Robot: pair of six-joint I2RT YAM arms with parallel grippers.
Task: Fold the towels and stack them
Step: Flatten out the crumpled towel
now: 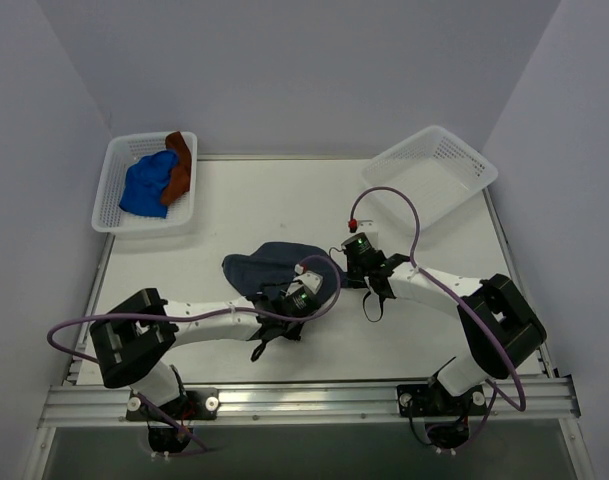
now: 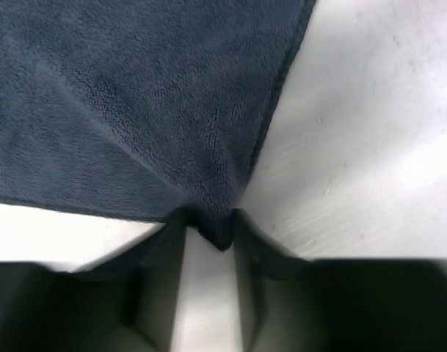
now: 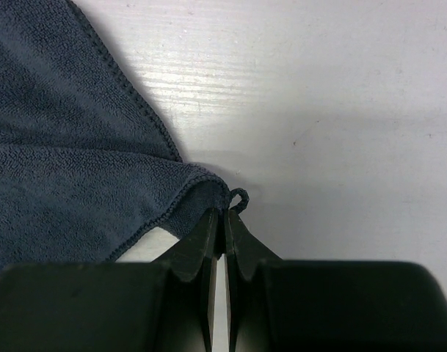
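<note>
A dark navy towel point(image 1: 274, 265) lies bunched on the white table in front of both arms. My left gripper point(image 1: 294, 300) is shut on a corner of it; in the left wrist view the towel point(image 2: 150, 95) hangs from the pinched corner between the fingertips point(image 2: 208, 224). My right gripper point(image 1: 352, 262) is shut on another corner at the towel's right side; in the right wrist view the hemmed corner with a small thread loop point(image 3: 238, 198) sits pinched between the fingers. A blue towel point(image 1: 146, 183) and an orange-brown towel point(image 1: 180, 168) lie in the left basket.
A white basket point(image 1: 114, 200) at the back left holds the two towels. An empty white basket point(image 1: 434, 170) stands tilted at the back right. Purple cables loop over both arms. Grey walls close in the table on three sides.
</note>
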